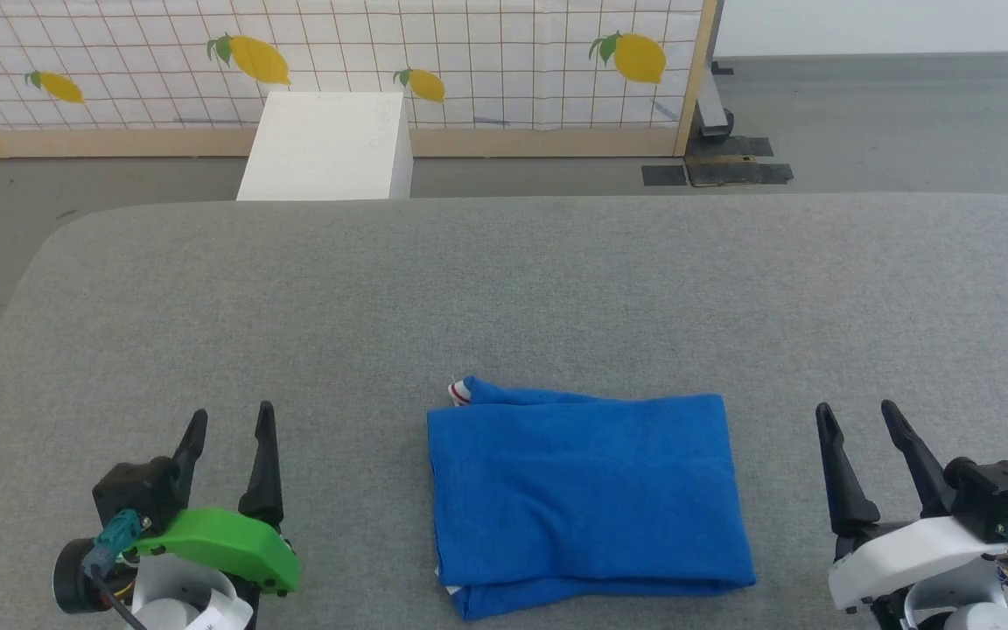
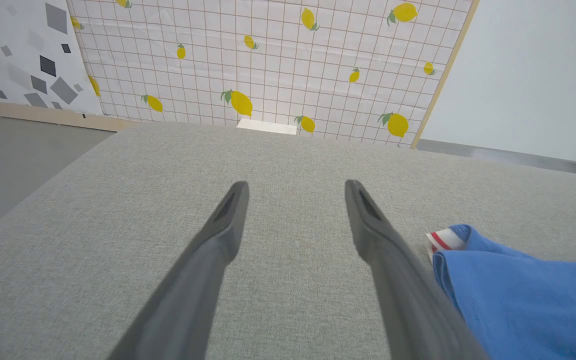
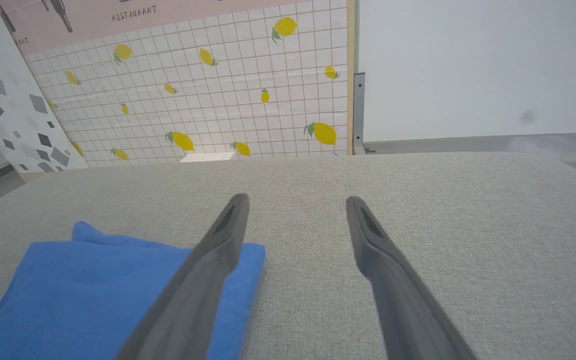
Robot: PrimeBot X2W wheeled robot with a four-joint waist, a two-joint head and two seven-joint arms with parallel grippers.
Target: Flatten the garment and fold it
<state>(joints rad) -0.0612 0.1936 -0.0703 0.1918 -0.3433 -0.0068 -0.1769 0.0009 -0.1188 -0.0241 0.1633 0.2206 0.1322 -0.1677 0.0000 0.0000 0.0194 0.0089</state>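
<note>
The garment (image 1: 587,499) lies folded into a royal-blue rectangle near the front middle of the grey table (image 1: 504,289). A bit of white-and-red trim (image 1: 459,391) pokes out at its far left corner. My left gripper (image 1: 229,420) rests open at the lower left, well clear of the cloth, with nothing between its fingers. My right gripper (image 1: 857,416) rests open at the lower right, also apart from it. In the left wrist view the garment (image 2: 523,295) lies just right of the fingers (image 2: 218,235). In the right wrist view the garment (image 3: 103,295) lies to the left, behind one finger.
A white box (image 1: 329,144) stands on the floor beyond the table's far edge. Behind it runs a lemon-patterned panel (image 1: 469,61) with a wooden frame. The table's rounded left corner (image 1: 49,254) drops to grey floor.
</note>
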